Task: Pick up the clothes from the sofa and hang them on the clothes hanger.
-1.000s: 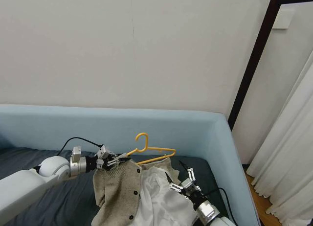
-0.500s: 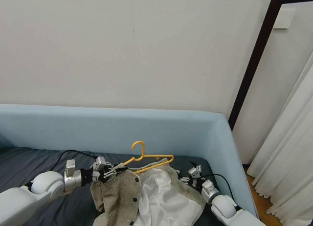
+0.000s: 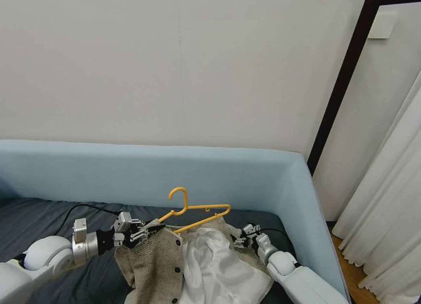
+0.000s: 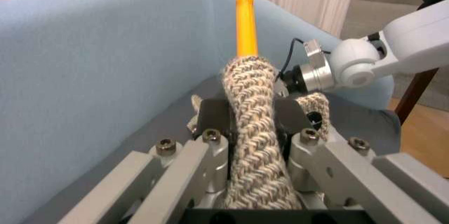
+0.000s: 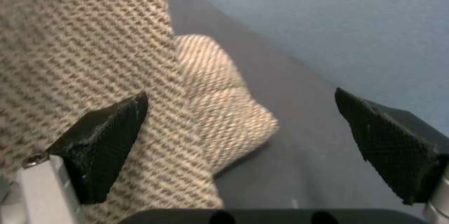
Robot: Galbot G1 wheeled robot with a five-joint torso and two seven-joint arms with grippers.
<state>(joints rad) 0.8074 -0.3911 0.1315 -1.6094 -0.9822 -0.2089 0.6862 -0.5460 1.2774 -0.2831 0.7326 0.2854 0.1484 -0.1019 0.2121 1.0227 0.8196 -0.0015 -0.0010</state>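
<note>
1. The beige knit cardigan, with a white garment inside it, lies draped on the sofa's dark seat.
2. The left pincer is clamped on one shoulder of the cardigan, where the knit wraps the end of the yellow hanger.
3. The right pincer sits at the opposite shoulder. Its fingers are spread wide around the knit edge and grip nothing.
4. The hanger's hook rises in front of the sofa's pale blue back.
</note>
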